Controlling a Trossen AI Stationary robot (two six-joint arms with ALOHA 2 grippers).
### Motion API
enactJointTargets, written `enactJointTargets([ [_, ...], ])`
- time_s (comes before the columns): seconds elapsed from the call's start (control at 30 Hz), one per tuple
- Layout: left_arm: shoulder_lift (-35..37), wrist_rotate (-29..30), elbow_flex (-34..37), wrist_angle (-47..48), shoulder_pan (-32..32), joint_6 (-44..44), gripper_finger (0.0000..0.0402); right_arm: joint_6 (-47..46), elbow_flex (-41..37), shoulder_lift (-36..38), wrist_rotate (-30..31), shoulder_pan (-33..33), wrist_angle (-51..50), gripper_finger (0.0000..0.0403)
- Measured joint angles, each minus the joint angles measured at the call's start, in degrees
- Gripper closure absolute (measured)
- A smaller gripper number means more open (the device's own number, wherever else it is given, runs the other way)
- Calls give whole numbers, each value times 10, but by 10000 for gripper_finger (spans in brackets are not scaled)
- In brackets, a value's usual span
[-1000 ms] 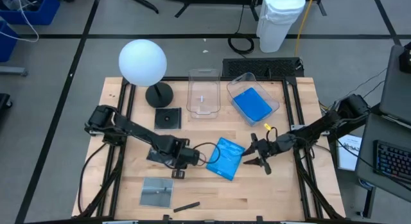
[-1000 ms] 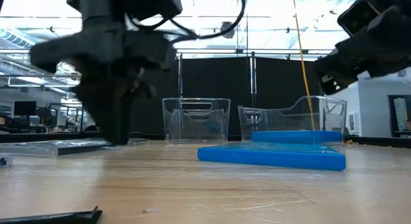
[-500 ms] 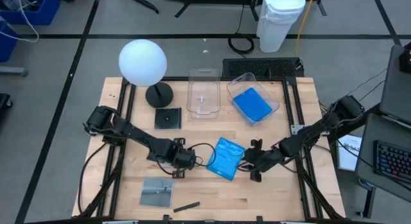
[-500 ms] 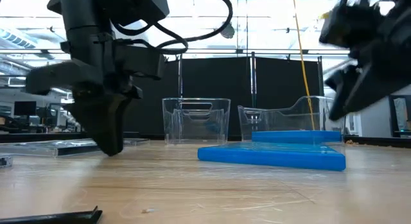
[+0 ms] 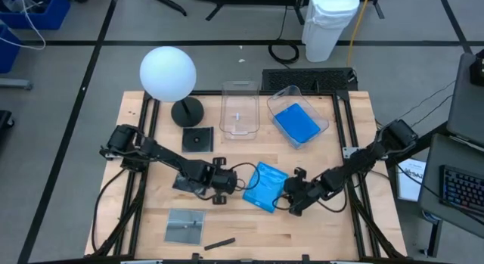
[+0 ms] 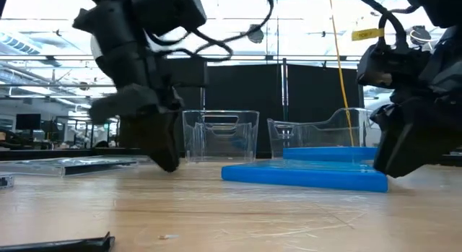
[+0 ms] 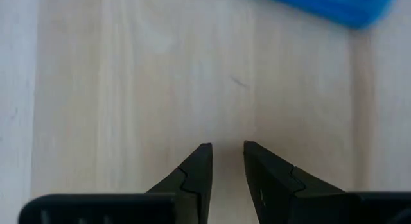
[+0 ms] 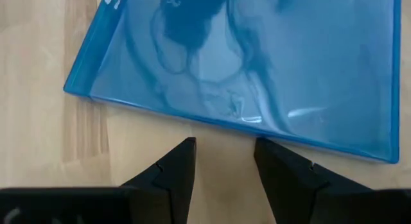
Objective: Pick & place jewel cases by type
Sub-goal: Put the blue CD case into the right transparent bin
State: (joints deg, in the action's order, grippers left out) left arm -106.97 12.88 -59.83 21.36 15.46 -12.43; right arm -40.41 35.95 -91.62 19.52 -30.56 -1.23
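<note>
A bright blue jewel case (image 5: 265,186) lies flat on the wood at mid-table; it also shows as (image 6: 303,175). My left gripper (image 5: 227,185) stands open over bare wood to its left, and only the case's edge (image 7: 327,6) shows far off beyond the fingers. My right gripper (image 8: 225,144) is open by the case's near right edge (image 8: 225,121), fingertips just short of it. A second blue case (image 5: 296,122) lies in a clear tub (image 5: 321,128). A dark case (image 5: 198,139) and a greyish case (image 5: 185,226) lie flat on the table.
An empty clear tub (image 5: 240,109) stands at the back beside the filled one. A lamp with a white globe (image 5: 168,72) stands at the back left. A small dark stick (image 5: 219,243) lies near the front edge. Black frame rails run along the table's sides.
My right gripper has come down and toward the near edge, tipping from nearly level to fingers-down, and now stands at the blue case's near right edge. My left gripper has sunk a little and shifted toward the blue case. The case has not moved.
</note>
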Motion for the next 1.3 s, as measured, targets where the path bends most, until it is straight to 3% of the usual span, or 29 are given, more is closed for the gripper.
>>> enactJointTargets([
  [0.3,-82,-56,-4,-160,-31,-16,305,50,-2,-13,88,1,34,248],
  [0.53,-81,-62,0,-238,-24,-28,305,60,-4,-13,146,1,22,248],
  [0.7,-82,-101,-13,-260,-12,-29,305,66,-6,-15,191,6,12,248],
  [0.9,-82,-105,-14,-260,-7,-28,305,33,-30,-13,186,10,40,248],
  [1.07,-81,-127,-15,-238,-3,-28,305,30,-40,-6,128,12,40,248],
  [1.3,-81,-150,-17,-194,-10,-111,305,36,-40,20,63,10,36,248],
])
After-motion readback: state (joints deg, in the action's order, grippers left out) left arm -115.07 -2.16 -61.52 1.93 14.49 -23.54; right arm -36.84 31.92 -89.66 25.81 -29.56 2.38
